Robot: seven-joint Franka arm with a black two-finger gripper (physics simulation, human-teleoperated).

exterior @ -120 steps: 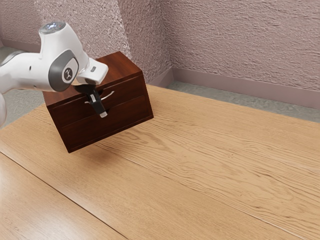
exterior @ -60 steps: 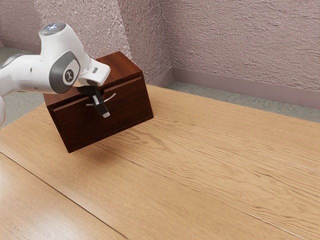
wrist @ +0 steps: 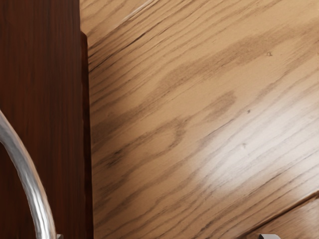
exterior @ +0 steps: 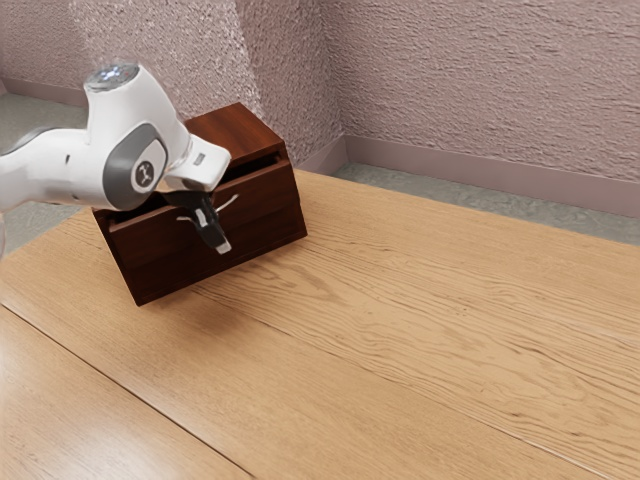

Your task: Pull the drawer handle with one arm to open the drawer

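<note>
Here's the arm (exterior: 60, 170), glossy white and rounded all over. A big grey disc (exterior: 133, 165) sits on its side, a small white mark at its centre. Above that disc is a flat cap (exterior: 110, 75) with a bluish-grey sheen. Beyond the disc comes a white wedge-shaped block (exterior: 203, 162), then the black gripper (exterior: 218, 238), pale at the tip.

blocked: cabinet (exterior: 252, 236) near wall (exterior: 480, 70) | free: table (exterior: 420, 330) toward exterior view's right

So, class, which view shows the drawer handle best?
The wrist view: the silver drawer handle curves large against the dark drawer front. The exterior view shows it small, partly hidden by the gripper.
</note>
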